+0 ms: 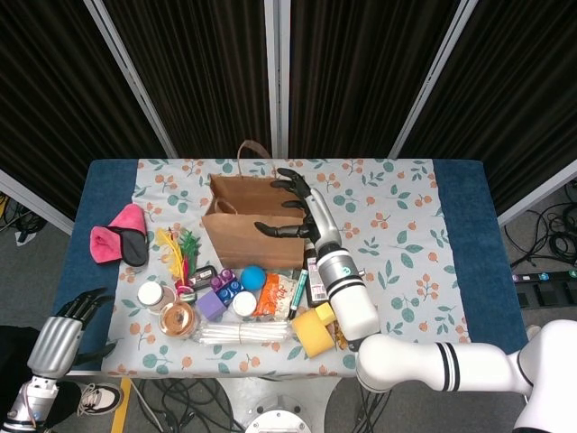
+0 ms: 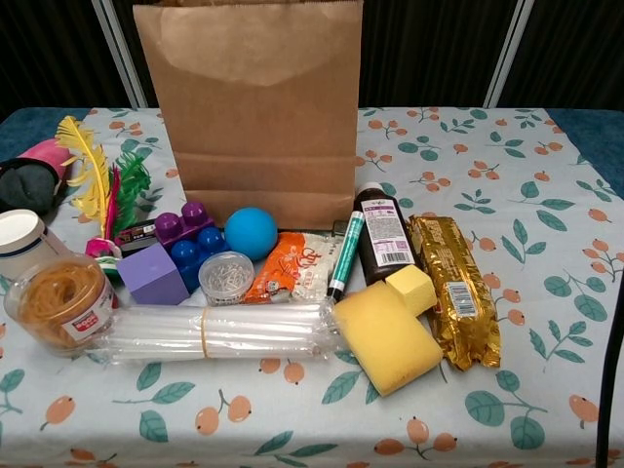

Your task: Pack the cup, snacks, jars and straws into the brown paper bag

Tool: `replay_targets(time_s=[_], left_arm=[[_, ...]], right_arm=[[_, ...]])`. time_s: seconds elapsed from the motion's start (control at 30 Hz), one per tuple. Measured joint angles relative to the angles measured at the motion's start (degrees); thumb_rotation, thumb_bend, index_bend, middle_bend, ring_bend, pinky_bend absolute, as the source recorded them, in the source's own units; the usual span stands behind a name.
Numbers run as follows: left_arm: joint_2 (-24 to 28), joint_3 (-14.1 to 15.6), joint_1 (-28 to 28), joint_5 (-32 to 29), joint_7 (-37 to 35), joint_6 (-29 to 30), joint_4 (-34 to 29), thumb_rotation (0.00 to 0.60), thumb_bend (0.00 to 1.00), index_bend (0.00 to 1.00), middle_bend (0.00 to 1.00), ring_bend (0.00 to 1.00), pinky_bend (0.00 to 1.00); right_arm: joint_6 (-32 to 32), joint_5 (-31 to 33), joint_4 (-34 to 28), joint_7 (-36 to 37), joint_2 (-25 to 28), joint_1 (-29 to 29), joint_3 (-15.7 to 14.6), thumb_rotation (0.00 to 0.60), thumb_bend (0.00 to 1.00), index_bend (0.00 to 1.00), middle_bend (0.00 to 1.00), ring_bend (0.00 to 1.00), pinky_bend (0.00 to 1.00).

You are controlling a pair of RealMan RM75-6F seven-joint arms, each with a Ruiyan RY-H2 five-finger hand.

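Note:
The brown paper bag (image 1: pixel 245 236) (image 2: pixel 258 117) stands upright at mid-table with its mouth up. My right hand (image 1: pixel 295 209) hovers over the bag's right rim, fingers spread and empty. Nothing shows inside the bag from here. In front of it lie the straw bundle (image 2: pixel 214 331) (image 1: pixel 242 334), a rubber-band jar (image 2: pixel 58 302), a white-lidded jar (image 2: pixel 18 239), a small jar of clips (image 2: pixel 226 276), an orange snack packet (image 2: pixel 288 268) and a gold snack bar (image 2: pixel 453 288). My left hand (image 1: pixel 70 327) hangs off the table's near-left corner, holding nothing. I see no cup.
A yellow sponge (image 2: pixel 385 336), brown bottle (image 2: pixel 382 234), green marker (image 2: pixel 346 255), blue ball (image 2: pixel 252 232) and purple blocks (image 2: pixel 161 263) crowd the front. Feathers (image 2: pixel 97 175) and a pink slipper (image 1: pixel 117 234) lie at the left. The table's right side (image 1: pixel 406 234) is bare cloth.

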Motion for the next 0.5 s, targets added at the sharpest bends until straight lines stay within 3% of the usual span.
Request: replay_targets(time_s=[0.23, 0.4, 0.5], left_arm=[[-0.04, -0.13, 0.03, -0.18, 0.08, 0.00, 0.01, 0.600, 0.13, 0.27, 0.26, 0.19, 0.30], [0.01, -0.23, -0.02, -0.38, 0.09, -0.20, -0.11, 0.600, 0.13, 0.27, 0.26, 0.19, 0.30], [0.12, -0.20, -0.18, -0.48, 0.18, -0.73, -0.39, 0.600, 0.13, 0.27, 0.26, 0.19, 0.30]], right_arm=[[-0.76, -4.73, -1.86, 1.48, 1.06, -0.84, -0.52, 0.600, 0.01, 0.12, 0.20, 0.09, 0.22], [-1.04, -14.86, -5.80, 1.92, 3.79, -3.58, -2.52, 0.600, 0.00, 0.12, 0.21, 0.09, 0.21], [0.10, -23.70, -8.13, 0.29, 6.61, -6.07, -5.24, 0.600, 0.00, 0.12, 0.21, 0.09, 0.21]])
